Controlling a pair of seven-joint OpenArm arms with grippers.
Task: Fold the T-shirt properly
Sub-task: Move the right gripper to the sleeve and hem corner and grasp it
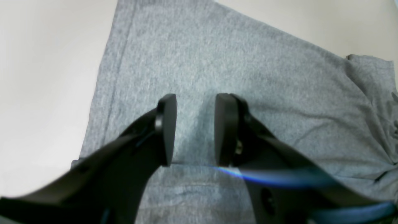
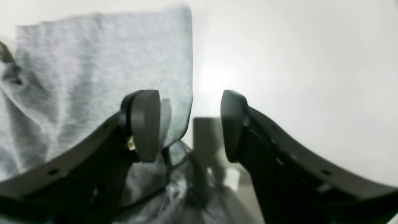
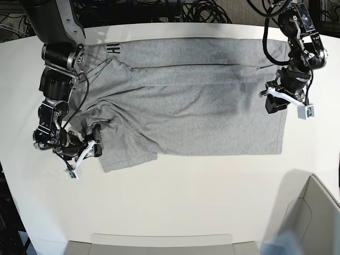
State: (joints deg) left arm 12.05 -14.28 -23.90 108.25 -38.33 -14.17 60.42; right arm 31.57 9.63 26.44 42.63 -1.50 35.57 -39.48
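The heather-grey T-shirt (image 3: 202, 111) lies spread across the white table, with a strip of black lettering (image 3: 115, 49) showing at its far left edge. My left gripper (image 3: 273, 103) is over the shirt's right end. In the left wrist view the left gripper (image 1: 196, 130) is open well above the plain grey T-shirt (image 1: 217, 62), with nothing between its fingers. My right gripper (image 3: 93, 149) is at the bunched sleeve at the lower left. Seen from the right wrist, the right gripper (image 2: 190, 126) is part open, straddling the T-shirt (image 2: 93, 62) edge, one finger over cloth and one over table.
A pale open bin (image 3: 313, 212) stands at the near right corner. A flat tray edge (image 3: 159, 244) runs along the front of the table. Dark cables (image 3: 175, 8) lie behind the table's far edge.
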